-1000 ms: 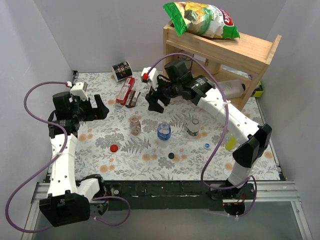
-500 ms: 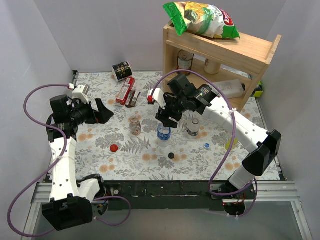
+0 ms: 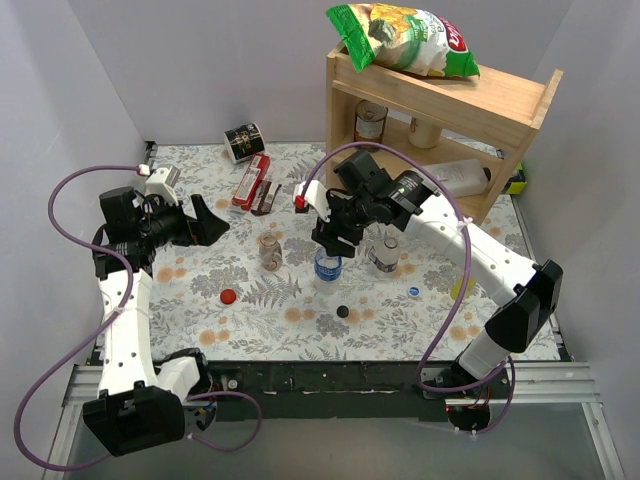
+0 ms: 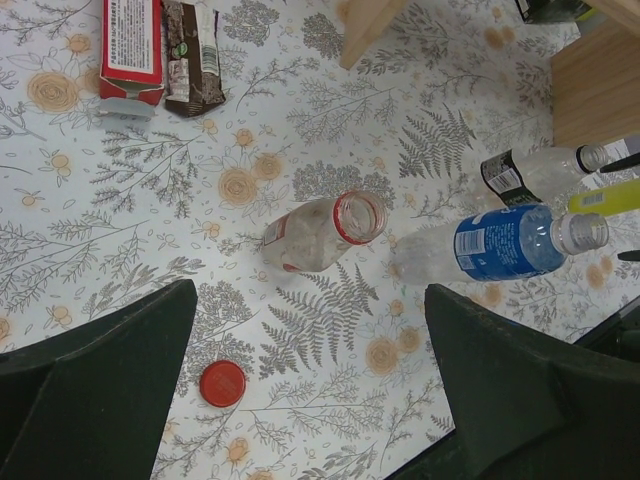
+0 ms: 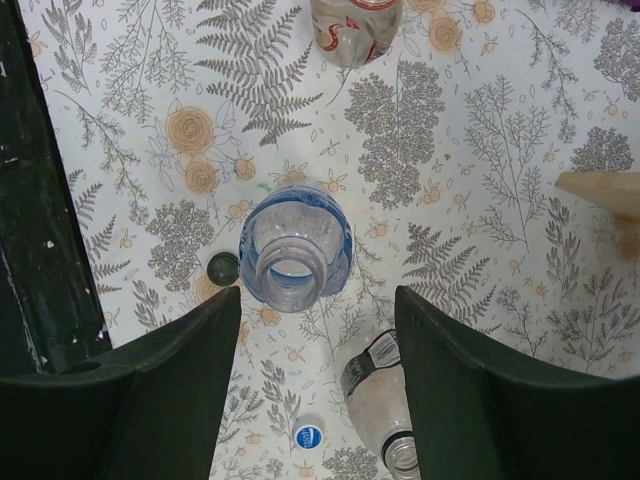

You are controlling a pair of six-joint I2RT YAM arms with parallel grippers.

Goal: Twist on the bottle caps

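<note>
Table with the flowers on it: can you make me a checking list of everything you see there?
Surface: flowery table cover, lying flat.
Job's things: tan-label bottle, blue-label bottle and dark-label bottle stand open; red cap, black cap and blue cap lie loose, apart from them.
Clutter: red box, brown wrapper, black tin on its side, yellow squeeze bottle.
Fingers: left fingers open, empty; right fingers open above the blue-label bottle, holding nothing.
Cables: a purple cable loops along each arm.
Surroundings: wooden shelf with chip bag on top and white jug lower down; grey walls.
</note>
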